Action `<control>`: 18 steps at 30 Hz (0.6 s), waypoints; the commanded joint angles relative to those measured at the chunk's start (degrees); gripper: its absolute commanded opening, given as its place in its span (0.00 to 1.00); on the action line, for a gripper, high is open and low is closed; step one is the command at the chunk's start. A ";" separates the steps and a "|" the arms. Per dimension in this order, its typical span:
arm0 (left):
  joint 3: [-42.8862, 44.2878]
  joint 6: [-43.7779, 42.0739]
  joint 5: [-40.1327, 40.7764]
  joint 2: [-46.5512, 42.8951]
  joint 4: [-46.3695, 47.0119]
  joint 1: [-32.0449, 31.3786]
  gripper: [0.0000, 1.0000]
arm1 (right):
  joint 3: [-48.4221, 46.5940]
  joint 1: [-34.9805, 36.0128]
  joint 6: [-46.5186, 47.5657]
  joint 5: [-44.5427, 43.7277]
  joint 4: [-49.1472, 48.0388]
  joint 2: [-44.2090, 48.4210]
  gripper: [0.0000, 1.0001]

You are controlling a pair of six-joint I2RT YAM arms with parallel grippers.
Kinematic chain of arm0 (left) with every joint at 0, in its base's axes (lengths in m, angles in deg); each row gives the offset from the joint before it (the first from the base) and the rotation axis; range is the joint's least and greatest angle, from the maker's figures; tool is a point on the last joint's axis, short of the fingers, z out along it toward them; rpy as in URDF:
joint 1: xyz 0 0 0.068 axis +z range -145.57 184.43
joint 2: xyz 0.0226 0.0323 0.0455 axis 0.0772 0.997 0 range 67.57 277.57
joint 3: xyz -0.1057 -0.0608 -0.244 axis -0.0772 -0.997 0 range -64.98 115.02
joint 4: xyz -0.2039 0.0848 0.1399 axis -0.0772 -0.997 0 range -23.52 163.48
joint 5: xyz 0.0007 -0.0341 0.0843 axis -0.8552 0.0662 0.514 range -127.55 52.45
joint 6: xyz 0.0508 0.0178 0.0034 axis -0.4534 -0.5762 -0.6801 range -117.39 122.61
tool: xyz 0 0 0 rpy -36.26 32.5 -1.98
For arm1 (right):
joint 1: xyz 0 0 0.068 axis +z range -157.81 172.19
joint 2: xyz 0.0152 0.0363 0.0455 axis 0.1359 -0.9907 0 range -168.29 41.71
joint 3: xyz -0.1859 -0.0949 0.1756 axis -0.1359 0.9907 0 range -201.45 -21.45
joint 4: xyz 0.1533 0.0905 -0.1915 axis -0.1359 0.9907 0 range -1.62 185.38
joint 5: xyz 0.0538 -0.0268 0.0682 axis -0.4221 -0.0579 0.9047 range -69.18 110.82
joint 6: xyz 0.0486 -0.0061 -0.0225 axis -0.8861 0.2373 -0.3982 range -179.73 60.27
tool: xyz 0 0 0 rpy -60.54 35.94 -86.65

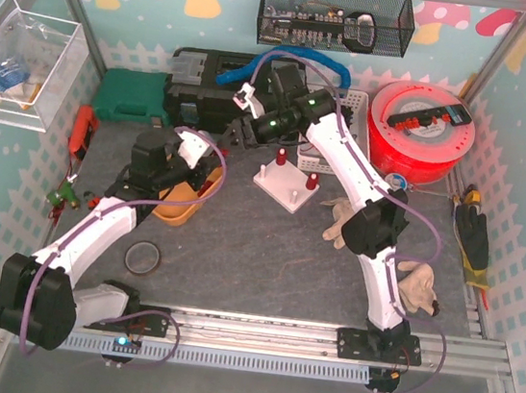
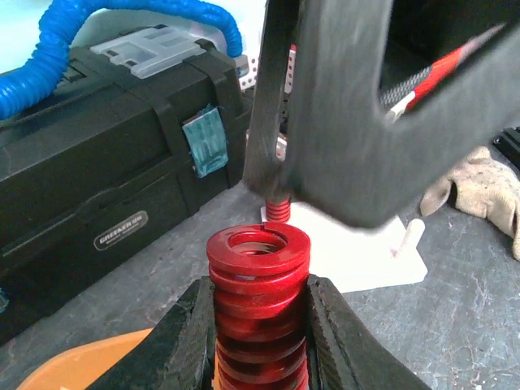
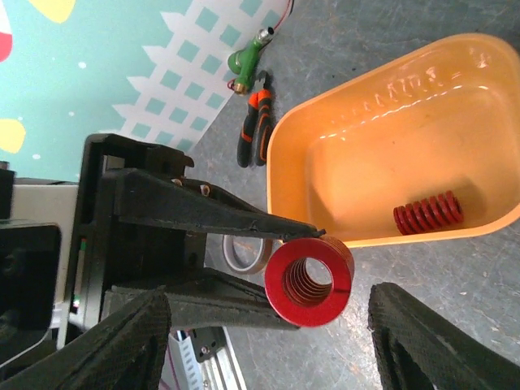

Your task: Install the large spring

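My left gripper point(image 2: 260, 305) is shut on the large red spring point(image 2: 258, 264), gripping it by its sides with one end sticking out past the fingertips. In the top view the left gripper point(image 1: 208, 154) hovers over the orange bin point(image 1: 207, 192). My right gripper point(image 3: 268, 337) is open and faces the spring's open end point(image 3: 309, 280), which sits just beyond its fingertips and touches neither. In the top view the right gripper point(image 1: 242, 134) is right beside the left one. The white peg base point(image 1: 288, 192) holds two smaller red springs on pegs.
A small red spring point(image 3: 426, 213) lies in the orange bin point(image 3: 325, 114). A tape roll point(image 1: 142, 258), pliers point(image 3: 253, 122) and a green tool point(image 3: 248, 57) lie on the mat at the left. A black toolbox point(image 2: 97, 187) stands behind, and work gloves point(image 1: 342, 221) lie right of the base.
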 commanded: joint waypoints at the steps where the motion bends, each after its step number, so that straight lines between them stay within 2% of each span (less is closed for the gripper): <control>1: -0.19 -1.45 -2.23 -0.37 2.72 -0.42 0.10 | -1.46 1.01 1.48 -0.45 2.03 -2.41 0.68; 10: -0.07 -2.23 -2.78 -0.53 2.38 -0.59 0.10 | -1.46 1.51 1.46 -2.27 1.74 -4.13 0.67; 18: -0.46 -3.05 -2.68 -0.72 2.19 -0.59 0.10 | -1.46 1.98 1.39 0.83 0.47 -5.23 0.54</control>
